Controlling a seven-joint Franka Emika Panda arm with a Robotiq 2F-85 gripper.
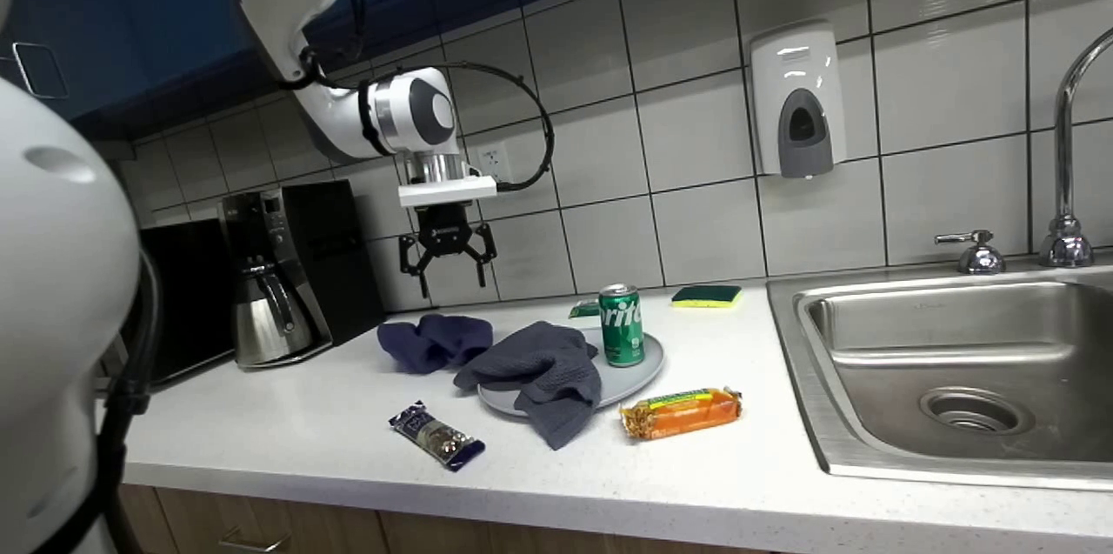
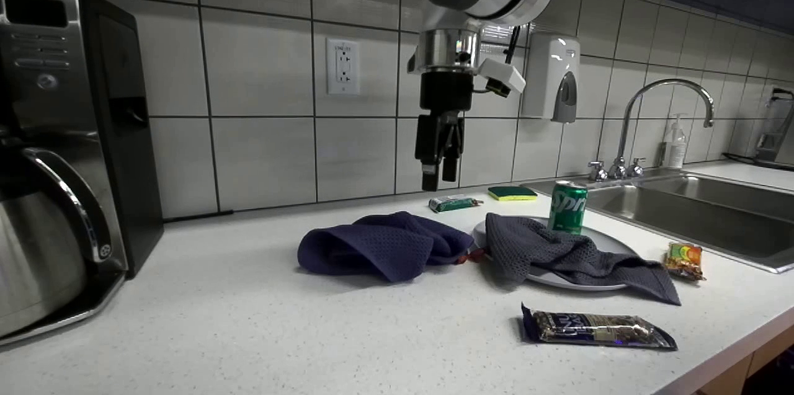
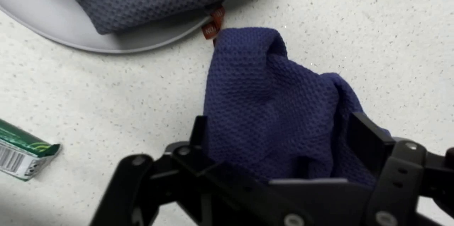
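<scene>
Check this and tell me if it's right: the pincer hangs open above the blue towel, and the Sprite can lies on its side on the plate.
Not quite. The Sprite can stands upright on the plate, as both exterior views show. The pincer does hang open above the blue towel.

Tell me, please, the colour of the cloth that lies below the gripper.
The cloth is dark, slightly purplish blue; it shows best in the wrist view.

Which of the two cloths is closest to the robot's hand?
The purplish-blue cloth, bunched on the counter below the open hand; the gray cloth, farther off, drapes over the plate.
</scene>
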